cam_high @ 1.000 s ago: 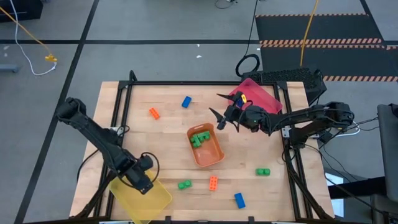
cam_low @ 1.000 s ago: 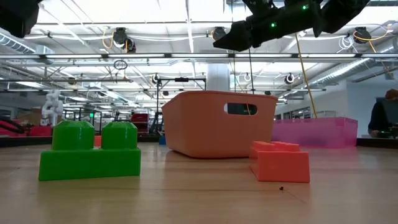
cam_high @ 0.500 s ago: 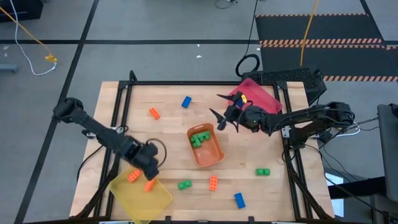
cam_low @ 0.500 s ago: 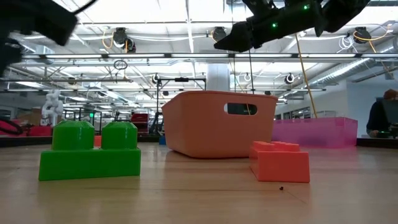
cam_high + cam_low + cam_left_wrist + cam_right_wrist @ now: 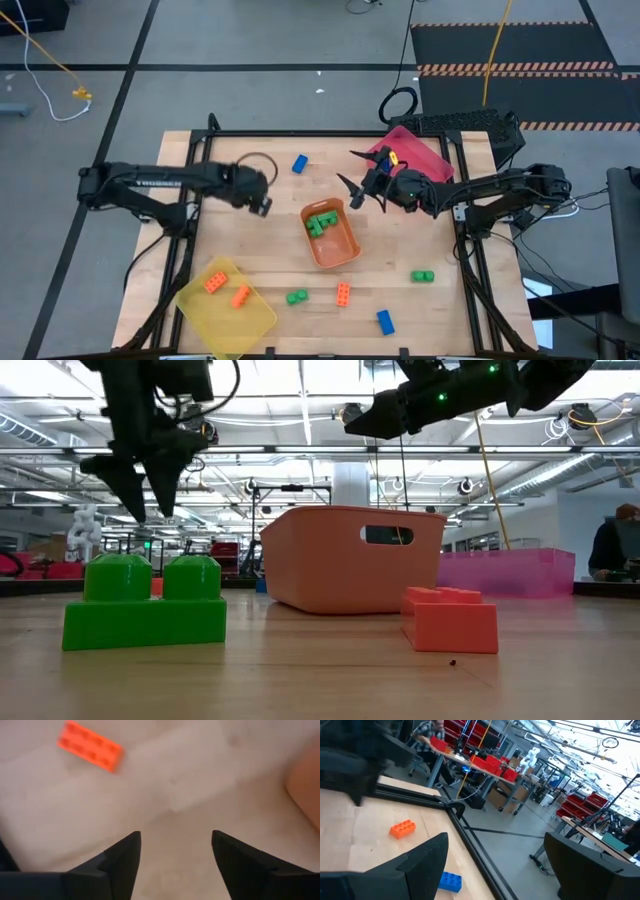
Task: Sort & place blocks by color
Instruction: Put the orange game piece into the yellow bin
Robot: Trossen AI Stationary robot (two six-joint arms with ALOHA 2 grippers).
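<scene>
My left gripper (image 5: 262, 203) (image 5: 175, 855) is open and empty, pointing down over the bare table left of the orange tray (image 5: 345, 255). An orange block (image 5: 90, 745) lies flat just ahead of it. My right gripper (image 5: 347, 170) (image 5: 495, 870) is open and empty, held high between the orange tray and the pink tray (image 5: 415, 155). Green blocks (image 5: 320, 222) lie in the orange tray, and two orange blocks (image 5: 226, 289) lie in the yellow tray (image 5: 250, 320). Loose on the table are blue blocks (image 5: 299, 163) (image 5: 385, 321), green blocks (image 5: 297, 297) (image 5: 423, 276) and two orange blocks (image 5: 343, 293).
The yellow tray sits at the near left corner, jutting over the table's edge. A black frame rail (image 5: 190, 170) runs along the left, far and right sides. In the low view a green block (image 5: 145, 605) and an orange block (image 5: 450, 618) stand near the camera.
My left gripper has risen from over the yellow tray and swung toward the far edge and the right, ending beside the orange tray near a loose orange block. The two orange blocks in the yellow tray, covered by the gripper before, now show.
</scene>
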